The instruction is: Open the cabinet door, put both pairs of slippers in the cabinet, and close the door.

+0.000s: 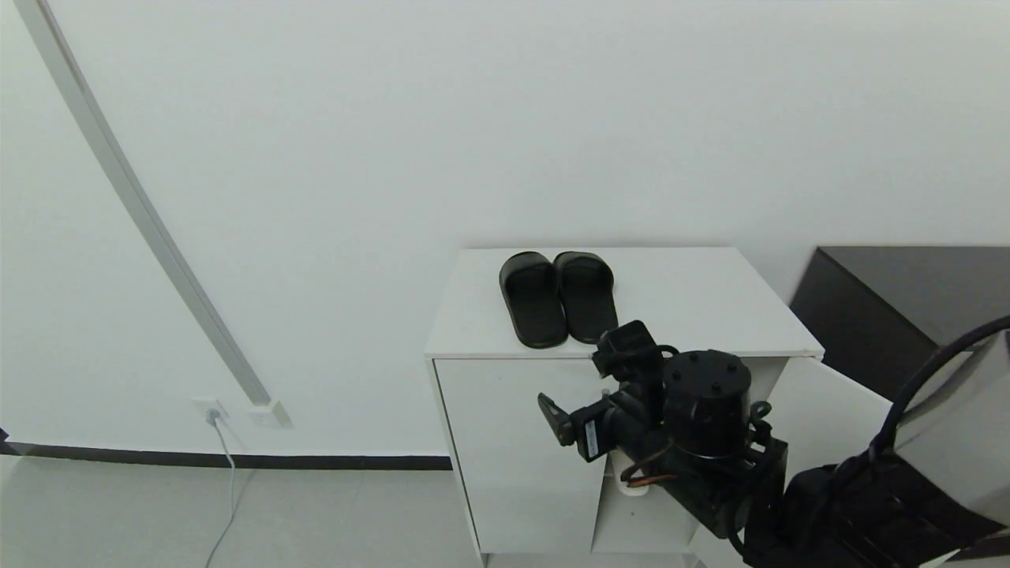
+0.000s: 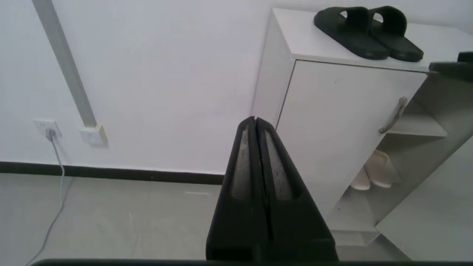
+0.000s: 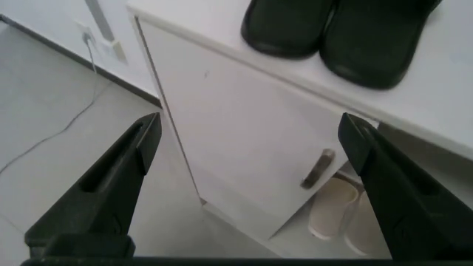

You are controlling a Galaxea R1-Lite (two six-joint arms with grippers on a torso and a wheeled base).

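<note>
A pair of black slippers (image 1: 558,298) lies side by side on top of the white cabinet (image 1: 694,304). The cabinet's right door (image 1: 828,414) is swung open; the left door (image 1: 517,450) with its handle (image 3: 318,168) is closed. A pair of white slippers (image 3: 344,214) sits on a shelf inside. My right gripper (image 1: 592,383) hangs open and empty in front of the cabinet, just below its top edge and the black slippers (image 3: 332,22). My left gripper (image 2: 255,185) is shut on nothing, off to the cabinet's left side, with the black slippers (image 2: 369,29) and white slippers (image 2: 375,170) farther off.
A dark piece of furniture (image 1: 907,308) stands right of the cabinet, behind the open door. A wall socket with a hanging cable (image 1: 211,414) and a slanted grey conduit (image 1: 142,205) are on the wall at left. Bare floor lies left of the cabinet.
</note>
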